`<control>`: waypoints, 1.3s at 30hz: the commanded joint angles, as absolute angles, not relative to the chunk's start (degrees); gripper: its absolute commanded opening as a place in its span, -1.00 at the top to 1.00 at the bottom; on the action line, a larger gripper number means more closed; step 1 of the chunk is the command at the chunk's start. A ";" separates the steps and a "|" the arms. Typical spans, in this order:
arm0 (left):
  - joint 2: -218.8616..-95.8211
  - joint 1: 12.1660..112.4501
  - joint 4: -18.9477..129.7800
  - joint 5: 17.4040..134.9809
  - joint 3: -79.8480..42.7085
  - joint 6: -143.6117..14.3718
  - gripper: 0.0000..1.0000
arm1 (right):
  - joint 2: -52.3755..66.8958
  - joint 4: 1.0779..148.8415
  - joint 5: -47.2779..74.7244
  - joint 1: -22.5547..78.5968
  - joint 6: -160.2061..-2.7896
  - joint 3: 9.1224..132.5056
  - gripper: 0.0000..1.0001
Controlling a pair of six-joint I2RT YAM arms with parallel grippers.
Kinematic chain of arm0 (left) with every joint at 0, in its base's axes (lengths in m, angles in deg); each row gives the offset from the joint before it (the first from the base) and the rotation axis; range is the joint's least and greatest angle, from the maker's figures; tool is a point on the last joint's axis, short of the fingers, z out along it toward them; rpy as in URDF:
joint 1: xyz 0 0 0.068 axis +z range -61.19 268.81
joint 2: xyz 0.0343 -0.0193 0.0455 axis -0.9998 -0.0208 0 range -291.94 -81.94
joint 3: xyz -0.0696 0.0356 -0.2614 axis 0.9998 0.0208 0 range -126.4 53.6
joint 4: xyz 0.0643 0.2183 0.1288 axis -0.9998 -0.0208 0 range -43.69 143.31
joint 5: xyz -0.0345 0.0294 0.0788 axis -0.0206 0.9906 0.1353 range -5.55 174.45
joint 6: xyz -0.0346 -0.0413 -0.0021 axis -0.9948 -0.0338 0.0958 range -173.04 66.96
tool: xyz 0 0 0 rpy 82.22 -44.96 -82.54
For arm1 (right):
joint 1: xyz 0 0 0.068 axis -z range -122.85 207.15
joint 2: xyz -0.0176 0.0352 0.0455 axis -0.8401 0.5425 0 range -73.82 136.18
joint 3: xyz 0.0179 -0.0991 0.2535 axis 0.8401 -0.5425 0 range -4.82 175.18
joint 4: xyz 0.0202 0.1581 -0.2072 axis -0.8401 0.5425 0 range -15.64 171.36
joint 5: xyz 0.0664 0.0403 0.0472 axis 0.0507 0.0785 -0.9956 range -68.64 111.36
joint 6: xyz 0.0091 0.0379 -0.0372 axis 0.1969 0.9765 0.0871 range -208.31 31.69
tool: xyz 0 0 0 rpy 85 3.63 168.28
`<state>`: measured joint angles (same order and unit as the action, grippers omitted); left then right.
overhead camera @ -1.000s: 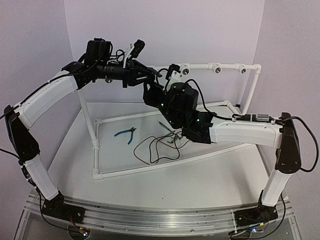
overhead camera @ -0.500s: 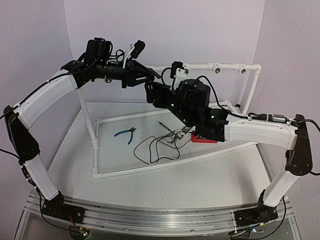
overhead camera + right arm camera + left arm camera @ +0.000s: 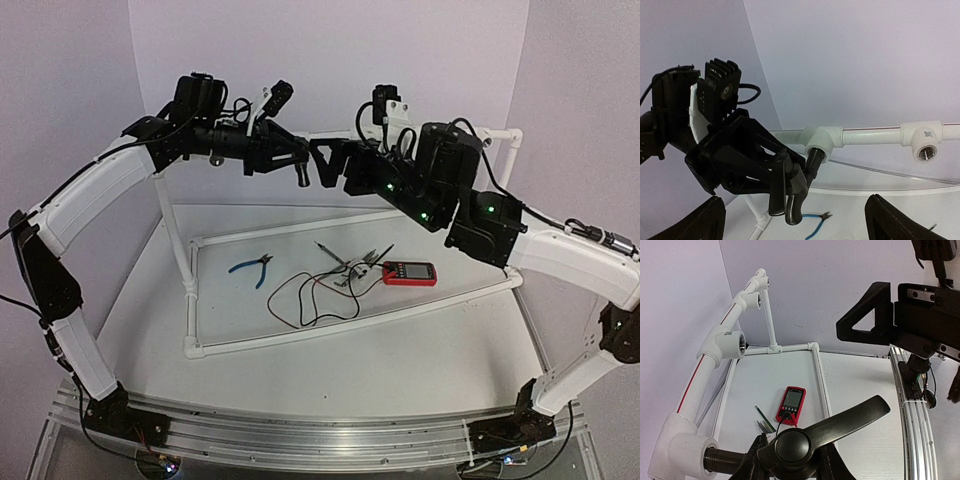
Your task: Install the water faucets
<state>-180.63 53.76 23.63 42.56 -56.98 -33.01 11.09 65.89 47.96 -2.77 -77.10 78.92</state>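
One faucet sits with its thread in the end pipe socket, left jaws clamped on it, right jaws wide open alongside — I risk cross-threading if it tilts.

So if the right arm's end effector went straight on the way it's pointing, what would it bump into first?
Most likely the small dark grey metal faucet, held by the left end effector at the white pipe socket. The open right end effector faces it, though the gap is hard to judge.
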 commanded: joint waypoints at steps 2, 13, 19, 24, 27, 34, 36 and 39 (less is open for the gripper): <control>-180.91 54.62 23.39 47.37 -61.64 -31.32 1.00 | 12.01 77.55 47.01 -3.03 -81.43 84.45 -0.92; -181.85 54.58 20.33 49.03 -63.22 -30.46 1.00 | 15.00 88.76 49.15 -3.06 -81.77 93.44 -0.78; -182.30 54.61 20.09 49.52 -64.15 -29.62 1.00 | 17.41 90.82 48.85 -4.05 -82.07 99.38 -0.64; -182.31 54.60 19.86 49.48 -64.00 -28.51 1.00 | 19.32 93.30 50.04 -5.95 -84.05 103.23 -0.40; -182.22 54.55 19.68 49.47 -63.76 -27.02 1.00 | 19.81 94.63 53.40 -6.02 -83.34 104.17 -0.25; -182.14 54.56 20.66 50.61 -63.68 -23.15 1.00 | 26.46 97.95 55.59 -5.84 -85.18 113.81 -0.07; -182.15 54.54 20.73 50.65 -63.71 -22.45 1.00 | 28.91 100.82 53.58 -4.93 -84.20 117.52 -0.08; -182.13 54.53 20.71 50.24 -63.67 -22.05 1.00 | 30.79 105.10 48.21 -1.61 -79.69 121.05 0.01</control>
<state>-182.36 53.50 18.31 44.77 -61.16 -28.55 28.78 99.07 52.90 -5.14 -83.78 116.02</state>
